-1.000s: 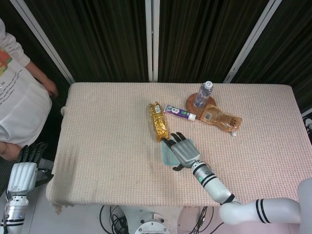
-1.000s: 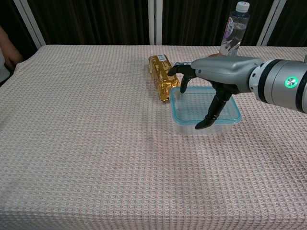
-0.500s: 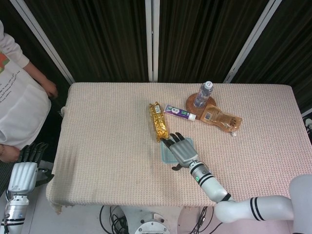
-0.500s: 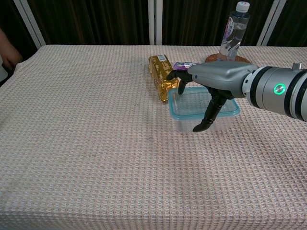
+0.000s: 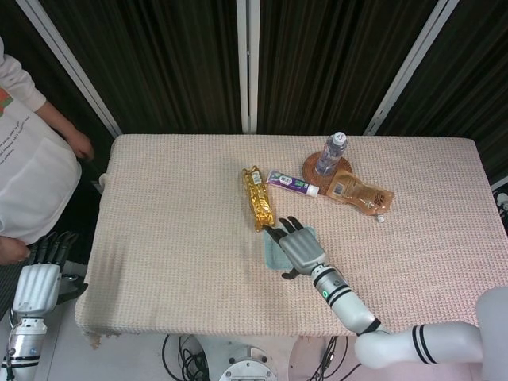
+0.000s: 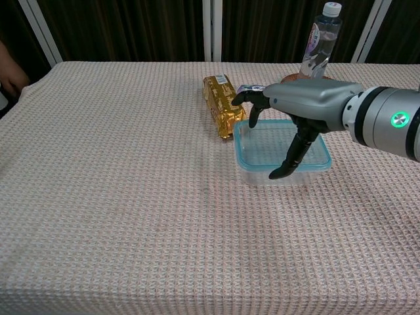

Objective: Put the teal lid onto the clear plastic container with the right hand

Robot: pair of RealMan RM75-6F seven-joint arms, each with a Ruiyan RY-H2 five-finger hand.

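— Teal is what I check first from my console: the teal lid [image 6: 283, 147] looks to be lying on the clear plastic container [image 6: 282, 169] already, its rim framing the top edge, the box sitting on the surface [image 6: 131, 197] mid-right in the chest view. My right robot hand [image 6: 298, 111] hangs just over it, fingers spread and pointing down, one dark fingertip at the lid's near edge. It grips nothing that I can see.

— So is the task finished?

— Nearly, I'd judge. The lid is placed; whether it is pressed home all round I cannot tell. What is left is probably a press on the rim, then lifting clear.

— And your other side?

— The left robot hand [image 5: 44, 274] hangs off the near-left corner, right beside a person's hand, holding nothing, fingers loosely apart.

— Materials?

— The cloth is a pale pink waffle weave, soft, so the box may rock under pressure. The box is thin, see-through plastic with rounded corners; the lid is a flexible frame around a clear panel. Just behind it lies a crinkled gold foil packet [image 6: 221, 105], touching or nearly so. Further back are a small purple tube [image 5: 292, 183], a brown pouch [image 5: 359, 193], and an upright water bottle [image 6: 318, 46] on a round brown coaster [image 5: 316, 168].
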